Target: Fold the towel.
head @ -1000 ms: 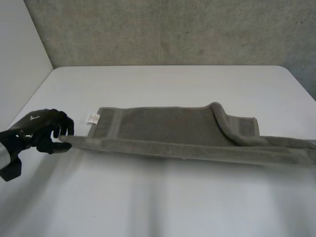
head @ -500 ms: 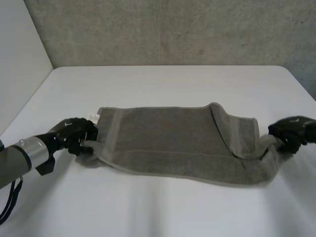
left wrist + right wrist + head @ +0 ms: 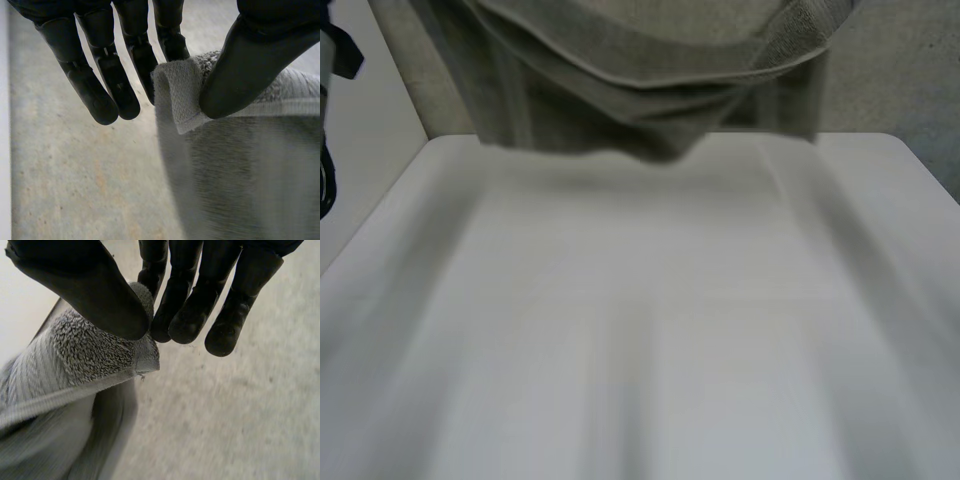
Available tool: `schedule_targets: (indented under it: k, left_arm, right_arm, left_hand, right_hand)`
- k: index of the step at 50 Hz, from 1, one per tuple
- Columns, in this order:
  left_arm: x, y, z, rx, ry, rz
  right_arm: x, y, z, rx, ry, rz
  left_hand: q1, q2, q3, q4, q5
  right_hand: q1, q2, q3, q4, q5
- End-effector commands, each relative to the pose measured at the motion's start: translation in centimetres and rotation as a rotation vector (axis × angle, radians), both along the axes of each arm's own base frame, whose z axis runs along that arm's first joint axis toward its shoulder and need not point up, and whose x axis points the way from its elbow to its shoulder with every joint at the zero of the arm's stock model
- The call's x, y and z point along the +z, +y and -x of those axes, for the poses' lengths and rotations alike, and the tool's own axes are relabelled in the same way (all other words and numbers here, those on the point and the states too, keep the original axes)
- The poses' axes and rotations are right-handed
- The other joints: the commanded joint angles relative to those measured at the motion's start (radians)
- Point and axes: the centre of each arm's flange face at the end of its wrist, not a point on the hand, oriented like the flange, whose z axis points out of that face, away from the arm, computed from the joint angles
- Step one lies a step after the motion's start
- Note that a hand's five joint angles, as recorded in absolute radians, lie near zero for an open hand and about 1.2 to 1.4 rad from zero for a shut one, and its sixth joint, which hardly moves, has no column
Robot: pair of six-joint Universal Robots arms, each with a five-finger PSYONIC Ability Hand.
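each hand pinches a corner (left hand (image 3: 240, 60), right hand (image 3: 95, 285)) of the grey towel (image 3: 650, 90), lifted above the desk (image 3: 640, 320)

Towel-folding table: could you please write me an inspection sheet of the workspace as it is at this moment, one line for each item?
Surface: white table, nothing lying on the part in view.
Job's things: grey towel, held up above the table and off its surface, sagging in the middle.
Clutter: nothing seen.
Hands: left hand pinches one towel corner between thumb and fingers; right hand pinches another corner the same way.
Cables: dark cable on the robot's left arm, at the left edge of the head view.
Surroundings: grey wall behind the table.
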Motion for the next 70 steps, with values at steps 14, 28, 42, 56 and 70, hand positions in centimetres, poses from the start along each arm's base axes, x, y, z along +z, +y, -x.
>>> schedule_targets:
  k: [14, 28, 42, 56, 70]
  left_arm:
    - [-19.1, 3.8, -4.0, -0.093, -0.177, -0.579]
    - [-22.5, 7.7, -6.9, -0.100, -0.327, -0.826]
    - [-18.5, 11.0, -9.7, -0.099, -0.267, -0.877]
    - [-18.5, 12.2, -8.7, -0.176, -0.258, -0.888]
    - [-23.8, 4.9, -6.1, -0.122, -0.313, -0.982]
  right_arm:
    - [-17.7, 2.2, 0.5, 0.055, 0.553, -0.822]
    - [-17.3, 3.7, 3.1, -0.011, 0.518, -0.880]
    - [-12.9, 4.9, 11.0, -0.233, 0.463, -0.879]
    - [-14.7, 6.5, 10.7, 0.007, 0.446, -0.985]
    - [-17.7, 0.5, 7.9, 0.027, 0.313, -0.998]
  left_hand:
    - [0.062, 0.034, 0.016, 0.036, 0.030]
    - [0.062, 0.034, 0.016, 0.036, 0.030]
    - [0.062, 0.034, 0.016, 0.036, 0.030]
    - [0.062, 0.034, 0.016, 0.036, 0.030]
    - [0.062, 0.034, 0.016, 0.036, 0.030]
  right_hand:
    - [0.068, 0.059, 0.060, 0.060, 0.044]
    - [0.068, 0.059, 0.060, 0.060, 0.044]
    - [0.008, -0.002, 0.000, -0.001, -0.016]
    - [0.068, 0.059, 0.060, 0.060, 0.044]
    - [0.068, 0.059, 0.060, 0.060, 0.044]
